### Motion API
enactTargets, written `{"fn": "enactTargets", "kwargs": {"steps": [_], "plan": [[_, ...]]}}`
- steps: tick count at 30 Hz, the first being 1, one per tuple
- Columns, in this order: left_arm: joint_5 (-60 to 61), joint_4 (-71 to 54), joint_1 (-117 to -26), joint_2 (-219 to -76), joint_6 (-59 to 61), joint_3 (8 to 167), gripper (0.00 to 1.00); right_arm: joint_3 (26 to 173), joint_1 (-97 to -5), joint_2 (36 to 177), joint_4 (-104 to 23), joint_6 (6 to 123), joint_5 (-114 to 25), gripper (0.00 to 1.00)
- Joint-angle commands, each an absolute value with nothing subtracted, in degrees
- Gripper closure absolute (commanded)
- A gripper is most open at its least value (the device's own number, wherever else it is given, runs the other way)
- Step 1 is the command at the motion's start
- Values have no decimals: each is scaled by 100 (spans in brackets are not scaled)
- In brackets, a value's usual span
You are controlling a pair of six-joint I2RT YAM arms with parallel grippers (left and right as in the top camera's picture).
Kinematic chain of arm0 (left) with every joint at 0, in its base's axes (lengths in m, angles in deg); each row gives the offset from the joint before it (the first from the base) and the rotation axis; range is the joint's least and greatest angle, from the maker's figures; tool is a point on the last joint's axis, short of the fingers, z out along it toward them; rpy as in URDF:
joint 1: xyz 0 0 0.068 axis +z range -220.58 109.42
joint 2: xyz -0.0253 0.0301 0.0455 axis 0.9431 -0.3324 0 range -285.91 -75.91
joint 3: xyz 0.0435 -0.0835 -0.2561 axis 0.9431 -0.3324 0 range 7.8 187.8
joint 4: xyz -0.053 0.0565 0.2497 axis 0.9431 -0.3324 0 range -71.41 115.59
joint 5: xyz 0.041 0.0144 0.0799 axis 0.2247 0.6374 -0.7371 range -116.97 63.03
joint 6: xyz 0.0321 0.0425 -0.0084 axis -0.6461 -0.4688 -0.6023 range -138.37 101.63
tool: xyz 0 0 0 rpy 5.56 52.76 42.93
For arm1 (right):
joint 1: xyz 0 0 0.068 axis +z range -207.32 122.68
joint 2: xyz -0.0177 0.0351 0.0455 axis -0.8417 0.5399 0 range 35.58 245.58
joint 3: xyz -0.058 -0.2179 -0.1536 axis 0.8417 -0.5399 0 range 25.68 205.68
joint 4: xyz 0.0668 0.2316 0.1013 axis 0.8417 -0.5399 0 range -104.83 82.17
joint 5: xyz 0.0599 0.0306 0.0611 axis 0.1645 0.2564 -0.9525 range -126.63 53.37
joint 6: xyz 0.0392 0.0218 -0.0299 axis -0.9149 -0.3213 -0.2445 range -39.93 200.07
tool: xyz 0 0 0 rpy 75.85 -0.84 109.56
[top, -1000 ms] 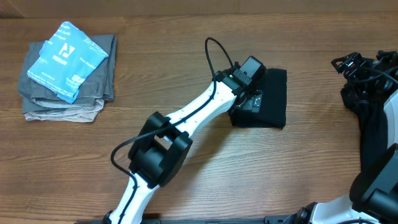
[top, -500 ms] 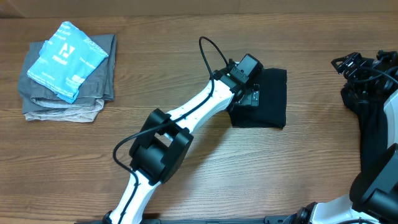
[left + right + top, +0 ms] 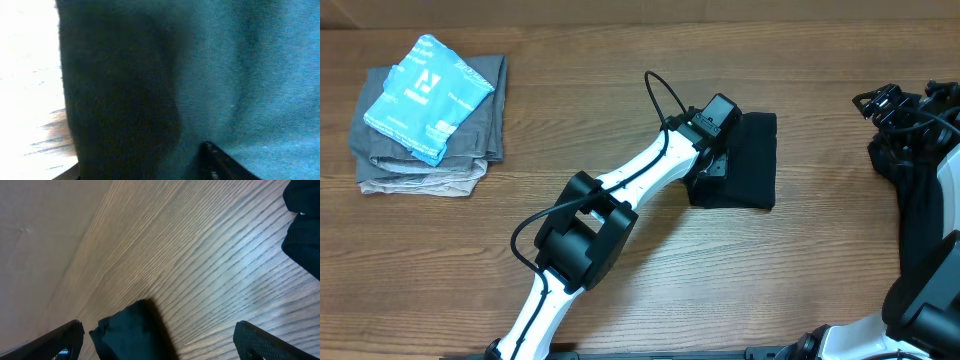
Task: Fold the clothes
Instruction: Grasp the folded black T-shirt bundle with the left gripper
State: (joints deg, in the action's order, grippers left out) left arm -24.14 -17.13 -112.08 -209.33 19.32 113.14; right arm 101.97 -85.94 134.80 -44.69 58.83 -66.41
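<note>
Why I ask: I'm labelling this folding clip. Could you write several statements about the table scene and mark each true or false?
1. The folded black garment lies to the right of the grey folded garments. True.
2. The left tool is at the grey pile. False: it is at the left edge of the folded black garment.
3. A light-blue plastic packet lies on top of the grey garments. True.
4. The right tool is clamped shut. False: its jaws stand wide apart over the table.
</note>
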Motion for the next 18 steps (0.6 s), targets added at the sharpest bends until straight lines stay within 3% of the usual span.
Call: {"fn": "enactTargets", "kwargs": {"steps": [1, 7, 18], "plan": [[-2460, -1874, -11180, -21152, 1930, 11290, 54, 10223, -8594, 13465, -4439, 5881, -6671, 0], [-2552, -1888, -11116, -21150, 1888, 11292, 95, 10223, -8594, 13465, -4439, 5881, -6671, 0], [-3367, -2432, -10797, -20610, 1593, 11513, 96, 10223, -8594, 13465, -4439, 5881, -6671, 0]]}}
